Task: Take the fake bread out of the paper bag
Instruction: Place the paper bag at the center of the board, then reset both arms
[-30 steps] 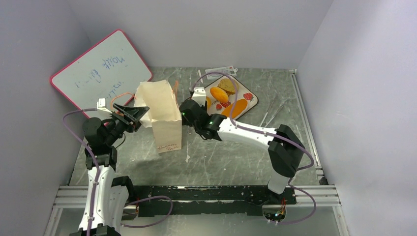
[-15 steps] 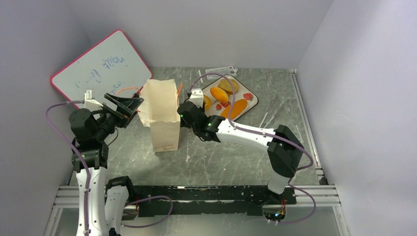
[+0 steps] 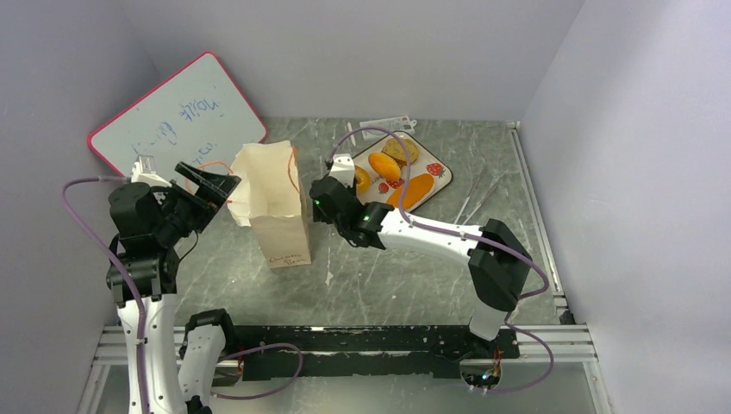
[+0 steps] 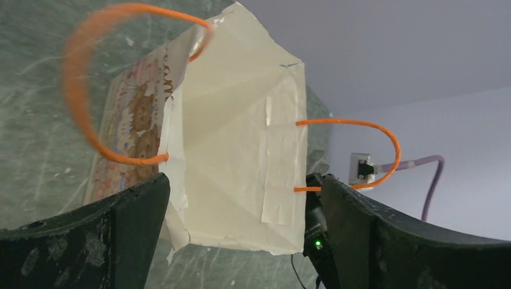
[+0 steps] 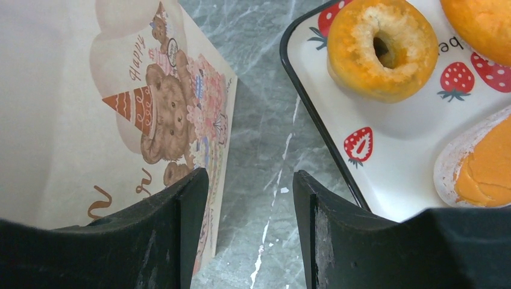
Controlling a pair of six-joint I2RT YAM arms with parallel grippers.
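Note:
The cream paper bag stands upright left of the table's middle, its orange cord handles up. My left gripper is open and empty just left of the bag's top edge; in the left wrist view the bag sits just beyond the open gripper. My right gripper is open and empty between the bag and the strawberry tray. The tray holds the oval bun, tan bun, long loaf and doughnut. The right wrist view shows the bag's bear-print face beside my gripper.
A pink-framed whiteboard leans against the back left wall. A small white card lies behind the tray. Grey walls close in the table at the left, back and right. A rail runs along the near edge.
My left arm has drawn back to the left. The bag has shifted a little left with it and stands straighter. The right gripper has barely moved.

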